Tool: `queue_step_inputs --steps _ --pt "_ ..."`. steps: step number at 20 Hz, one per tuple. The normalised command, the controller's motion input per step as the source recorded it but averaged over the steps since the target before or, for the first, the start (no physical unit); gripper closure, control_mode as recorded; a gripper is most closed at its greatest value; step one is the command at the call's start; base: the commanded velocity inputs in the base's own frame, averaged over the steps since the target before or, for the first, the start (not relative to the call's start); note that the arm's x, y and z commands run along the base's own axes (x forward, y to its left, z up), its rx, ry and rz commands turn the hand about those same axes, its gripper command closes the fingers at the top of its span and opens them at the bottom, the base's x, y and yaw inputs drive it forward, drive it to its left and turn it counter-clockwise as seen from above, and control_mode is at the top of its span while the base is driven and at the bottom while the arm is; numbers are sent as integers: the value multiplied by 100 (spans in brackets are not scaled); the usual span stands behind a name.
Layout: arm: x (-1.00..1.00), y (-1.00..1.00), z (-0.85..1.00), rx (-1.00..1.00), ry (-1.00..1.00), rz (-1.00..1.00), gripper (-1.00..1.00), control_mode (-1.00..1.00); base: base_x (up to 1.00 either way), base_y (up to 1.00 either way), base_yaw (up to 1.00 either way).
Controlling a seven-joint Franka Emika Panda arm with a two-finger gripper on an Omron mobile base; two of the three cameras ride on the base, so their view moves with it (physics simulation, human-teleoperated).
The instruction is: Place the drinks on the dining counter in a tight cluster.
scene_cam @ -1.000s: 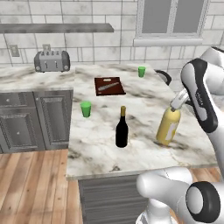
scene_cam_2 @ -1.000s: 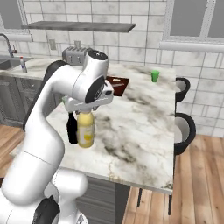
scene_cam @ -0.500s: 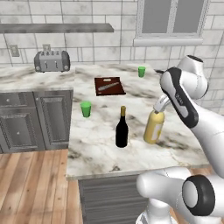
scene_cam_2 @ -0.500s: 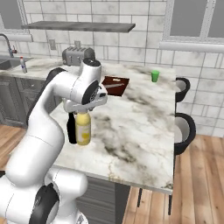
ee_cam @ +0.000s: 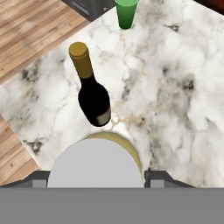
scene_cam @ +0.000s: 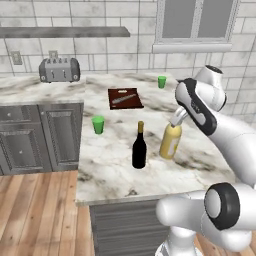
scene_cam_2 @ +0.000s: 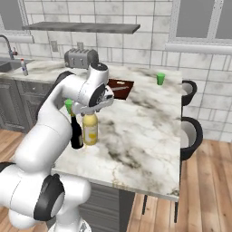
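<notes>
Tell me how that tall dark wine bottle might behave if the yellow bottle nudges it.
The wine bottle stands tall on a narrow base, so a push near its neck would probably tip it. The marble dining counter looks smooth, so a low nudge from the yellow bottle might slide it instead.

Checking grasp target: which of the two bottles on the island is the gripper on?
The squat yellow bottle with the pale cap: the gripper sits at its top. The dark wine bottle with the gold top stands free beside it, nearer the counter's edge.
</notes>
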Motion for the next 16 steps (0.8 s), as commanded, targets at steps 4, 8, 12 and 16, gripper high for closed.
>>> queue_step_inputs --steps 4,8,12,16 --pt "7 -2 -23 -3 2 1 100 -100 0 0 0" --pt "0 0 -35 -7 3 1 100 -100 0 0 0" --pt "0 0 -34 -1 0 3 100 -100 0 0 0" --pt "5 0 -32 0 0 6 100 -100 0 0 0"
